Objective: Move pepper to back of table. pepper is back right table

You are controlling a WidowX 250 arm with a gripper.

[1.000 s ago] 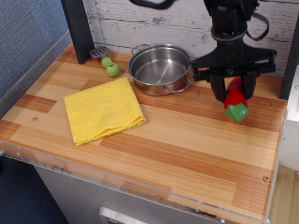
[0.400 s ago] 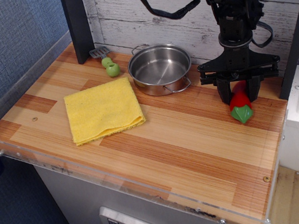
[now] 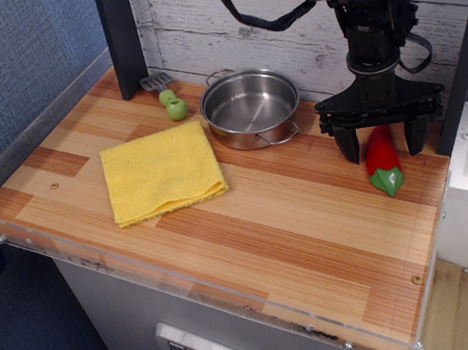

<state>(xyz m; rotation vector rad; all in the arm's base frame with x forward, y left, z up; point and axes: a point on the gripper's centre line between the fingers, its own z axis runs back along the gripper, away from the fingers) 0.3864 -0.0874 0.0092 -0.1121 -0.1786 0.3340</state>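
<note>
The red pepper [image 3: 381, 157] with its green stem cap lies on the wooden table [image 3: 275, 230] at the back right, cap toward the front. My gripper [image 3: 381, 141] hangs straight over it with its two black fingers spread wide on either side of the pepper. The fingers stand apart from the pepper, so the gripper is open and holds nothing. The pepper's tapered tip is hidden behind the gripper.
A steel pot [image 3: 250, 107] stands at the back middle. A yellow cloth [image 3: 162, 170] lies left of centre. A spatula with a green handle sits at the back left by a black post [image 3: 121, 35]. A clear acrylic edge [image 3: 187, 279] rims the front.
The gripper lowered the pepper onto the table, then opened its fingers and let it go.
</note>
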